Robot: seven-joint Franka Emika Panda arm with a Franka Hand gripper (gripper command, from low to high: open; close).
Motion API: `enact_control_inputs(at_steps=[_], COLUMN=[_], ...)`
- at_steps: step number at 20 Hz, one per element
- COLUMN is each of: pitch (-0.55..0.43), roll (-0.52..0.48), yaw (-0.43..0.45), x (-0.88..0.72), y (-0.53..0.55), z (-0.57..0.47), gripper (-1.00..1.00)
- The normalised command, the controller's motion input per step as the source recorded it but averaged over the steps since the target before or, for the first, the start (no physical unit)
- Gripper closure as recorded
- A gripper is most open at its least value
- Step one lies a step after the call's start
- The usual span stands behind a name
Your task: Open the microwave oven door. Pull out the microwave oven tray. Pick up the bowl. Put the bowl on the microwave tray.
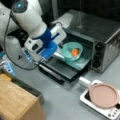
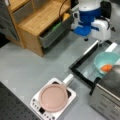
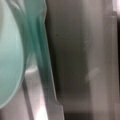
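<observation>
- The oven (image 1: 100, 32) has a brushed, silver-grey metal shell with a dull sheen.
- Its open door (image 2: 86, 63) is glossy glass in a dark frame.
- The bowl (image 1: 72, 51) looks like smooth teal plastic, slightly shiny.
- The cabinet (image 2: 37, 20) on the left in a front view is matt, pale wood.
- The pan (image 2: 53, 97) is matt pinkish-brown.
- The arm (image 1: 30, 17) has a glossy white casing.
</observation>
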Motion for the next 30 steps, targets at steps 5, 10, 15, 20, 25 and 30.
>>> enact_control_inputs(at_steps=[5,10,15,20,25,30], pitch=[0.154,0.088,-0.007,-0.131,-0.141,-0.120], roll=[0.112,0.125,0.152,0.164,0.140,0.097], yaw=[0.323,0.199,0.088,-0.013,-0.039,-0.041], x=[0.69,0.38,0.17,0.15,0.10,0.08], y=[-0.36,-0.21,-0.06,0.00,0.04,0.02], z=[0.04,-0.06,-0.21,-0.36,-0.27,-0.16], gripper=[-1.00,-1.00,-1.00,-1.00,-1.00,-1.00])
